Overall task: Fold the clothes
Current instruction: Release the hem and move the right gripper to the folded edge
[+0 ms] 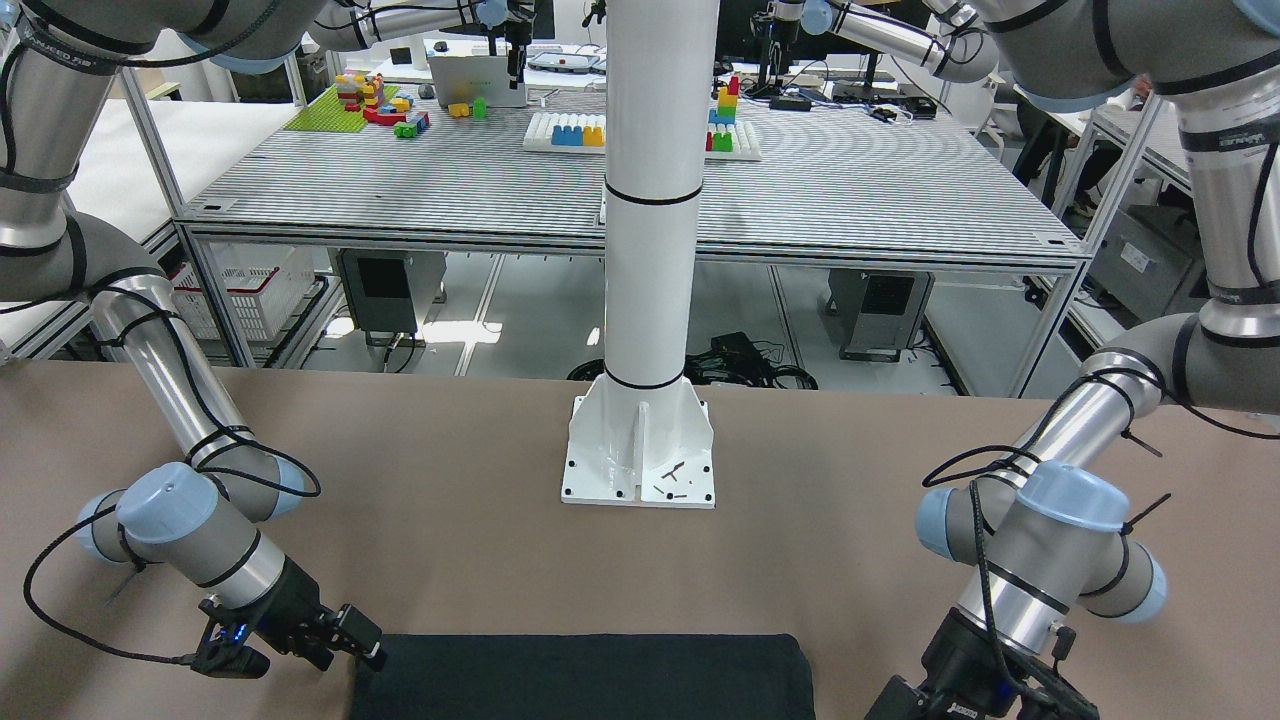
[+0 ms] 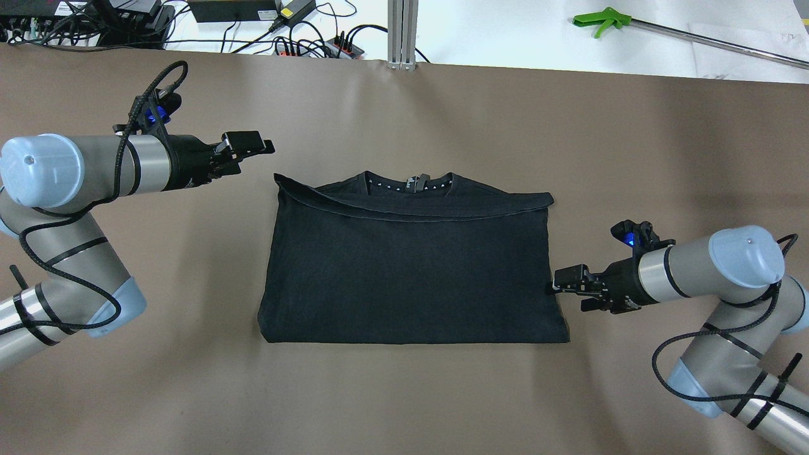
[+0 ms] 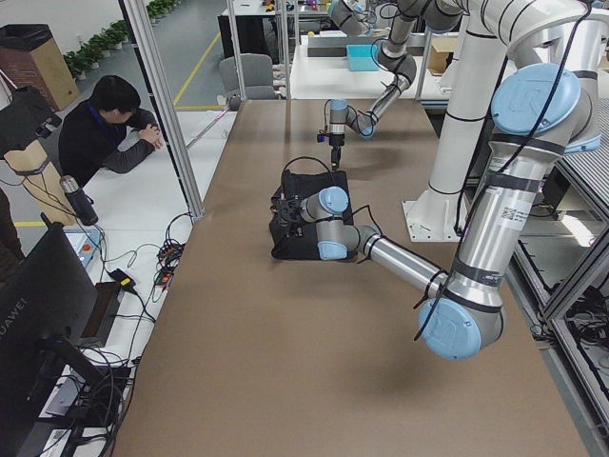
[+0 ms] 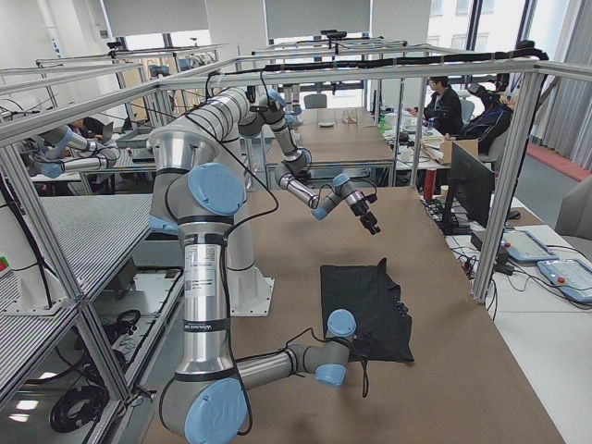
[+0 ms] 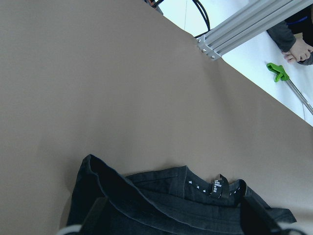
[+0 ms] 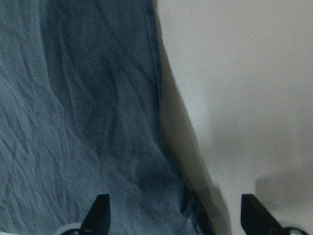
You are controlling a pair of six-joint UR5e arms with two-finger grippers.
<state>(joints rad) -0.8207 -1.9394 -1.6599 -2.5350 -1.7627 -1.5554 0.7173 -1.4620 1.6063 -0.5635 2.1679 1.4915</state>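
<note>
Jaws either side of garment point(image 2: 411, 278)

Brown matte table top point(image 2: 404, 404) lies bare on every side of the flat, black, folded fabric garment point(image 2: 411, 272). The white bolted column base point(image 1: 640, 455) blocks the robot-side centre, with a bare strip between it and the garment. The left gripper point(image 2: 256, 145) occupies the approach to the far left corner. The right gripper point(image 2: 559, 285) crowds the right edge, hovering just above it.

I'm looking into a robotics lab: aluminium frames point(image 4: 507, 176), other robot arms point(image 1: 890, 38), toy bricks point(image 1: 372, 100) on the far desk point(image 1: 850, 190).
</note>
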